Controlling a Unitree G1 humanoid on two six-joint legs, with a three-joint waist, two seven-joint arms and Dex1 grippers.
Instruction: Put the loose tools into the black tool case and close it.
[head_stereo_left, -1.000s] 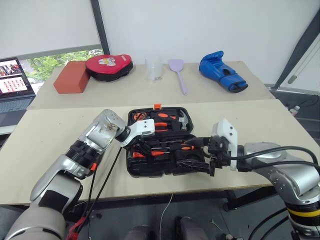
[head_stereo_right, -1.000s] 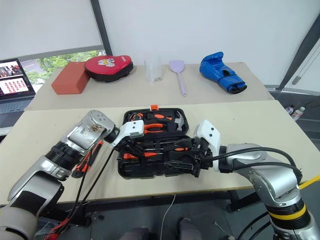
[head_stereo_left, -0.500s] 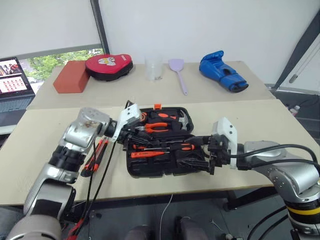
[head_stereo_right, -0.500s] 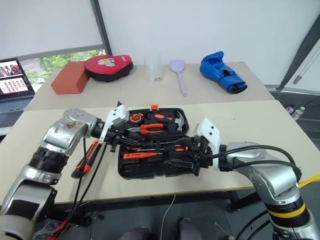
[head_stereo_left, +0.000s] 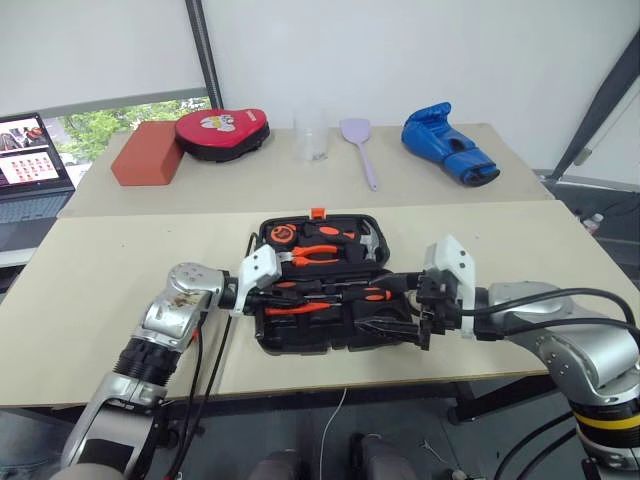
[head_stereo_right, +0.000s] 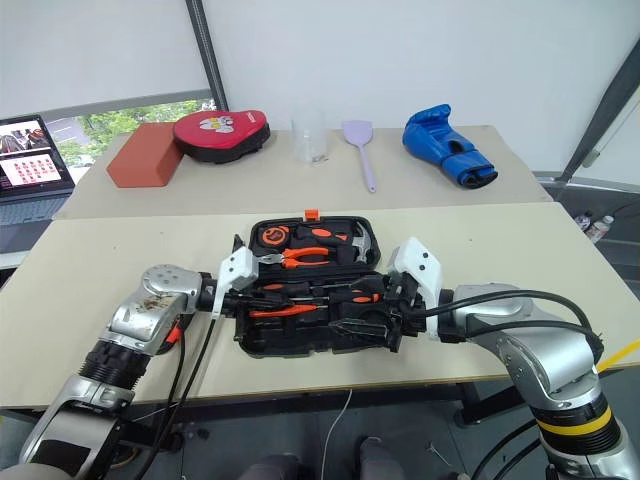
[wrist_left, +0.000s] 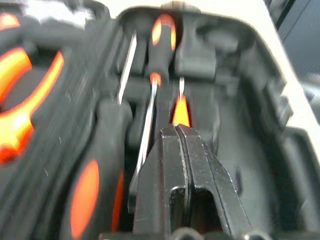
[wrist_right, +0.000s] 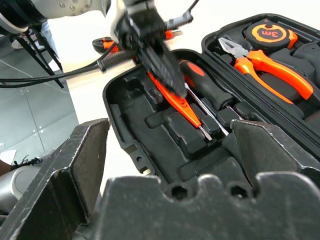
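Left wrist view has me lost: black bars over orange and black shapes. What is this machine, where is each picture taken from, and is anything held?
It is a humanoid robot with two arms, each ending in a two-finger gripper. Two pictures come from its head, looking down on a beige table. The other two come from a camera on each wrist. The black bars are the left gripper, fingers shut. It sits over the slim orange tester pen, which lies in the open black tool case beside a screwdriver. Whether it pinches the pen, I cannot tell. The right gripper is open at the case's near edge. Pliers and a tape measure sit in the case's far half.
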